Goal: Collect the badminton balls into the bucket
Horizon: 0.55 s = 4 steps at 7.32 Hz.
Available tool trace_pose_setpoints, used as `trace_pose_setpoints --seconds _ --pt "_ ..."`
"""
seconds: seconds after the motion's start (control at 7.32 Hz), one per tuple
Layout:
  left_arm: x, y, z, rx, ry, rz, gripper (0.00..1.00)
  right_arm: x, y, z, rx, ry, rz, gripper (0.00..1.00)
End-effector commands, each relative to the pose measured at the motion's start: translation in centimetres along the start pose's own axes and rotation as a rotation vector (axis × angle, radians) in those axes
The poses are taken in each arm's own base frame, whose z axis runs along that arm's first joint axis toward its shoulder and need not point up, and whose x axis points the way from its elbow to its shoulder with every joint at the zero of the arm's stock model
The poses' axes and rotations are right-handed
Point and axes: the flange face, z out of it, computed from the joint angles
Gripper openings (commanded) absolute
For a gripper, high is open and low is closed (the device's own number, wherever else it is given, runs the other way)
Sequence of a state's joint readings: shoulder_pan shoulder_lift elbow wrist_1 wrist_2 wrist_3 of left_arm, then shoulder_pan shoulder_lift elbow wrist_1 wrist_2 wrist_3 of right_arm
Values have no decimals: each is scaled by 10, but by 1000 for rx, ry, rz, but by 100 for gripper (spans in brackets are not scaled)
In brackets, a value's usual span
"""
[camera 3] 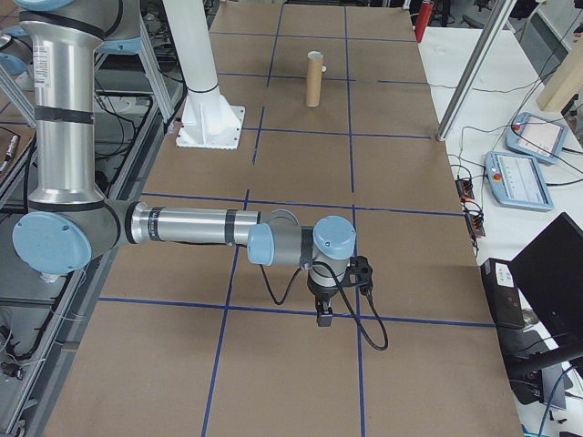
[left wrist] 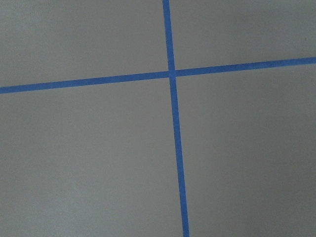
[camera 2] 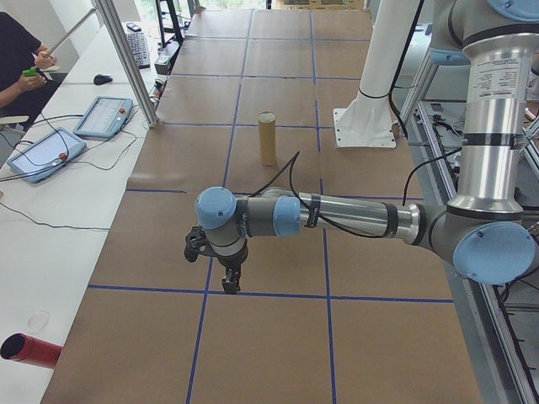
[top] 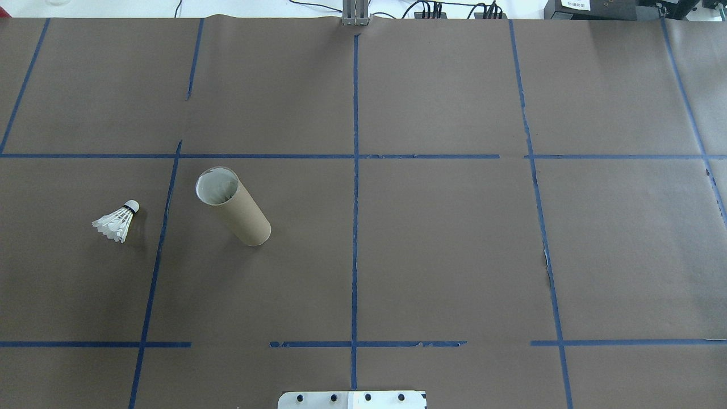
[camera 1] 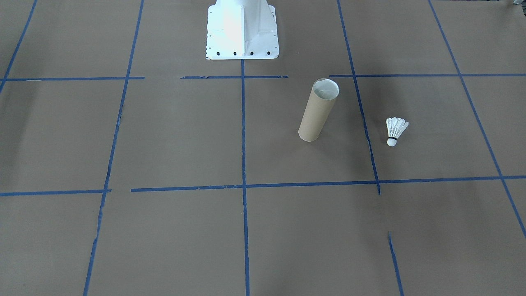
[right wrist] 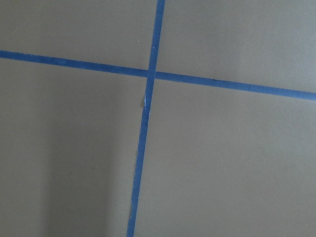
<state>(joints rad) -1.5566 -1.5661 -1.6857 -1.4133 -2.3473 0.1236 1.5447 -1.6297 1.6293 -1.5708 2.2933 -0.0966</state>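
While the shuttlecock (top: 117, 222) lies near the upright tube (top: 233, 207) on my left side and I cannot tell how wide either pincer stands, I risk tipping that tall, narrow tube with 1 careless reach.

The left gripper (camera 2: 231, 281) and right gripper (camera 3: 323, 316) (seen only side-on) are too small to judge their jaws.

robot lab: taped table (top: 454, 255)
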Motion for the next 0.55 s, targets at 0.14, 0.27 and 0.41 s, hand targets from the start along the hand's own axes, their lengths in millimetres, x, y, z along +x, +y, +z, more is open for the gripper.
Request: trace_pose_setpoints --seconds 0.14,0.27,0.41 --pt "12 -9 -14 46 -9 49 100 0 0 0 0 0 0 100" --pt "17 -10 -20 64 -18 69 100 0 0 0 -1 0 1 100" --pt "19 -13 -21 68 -20 71 100 0 0 0 0 0 0 100"
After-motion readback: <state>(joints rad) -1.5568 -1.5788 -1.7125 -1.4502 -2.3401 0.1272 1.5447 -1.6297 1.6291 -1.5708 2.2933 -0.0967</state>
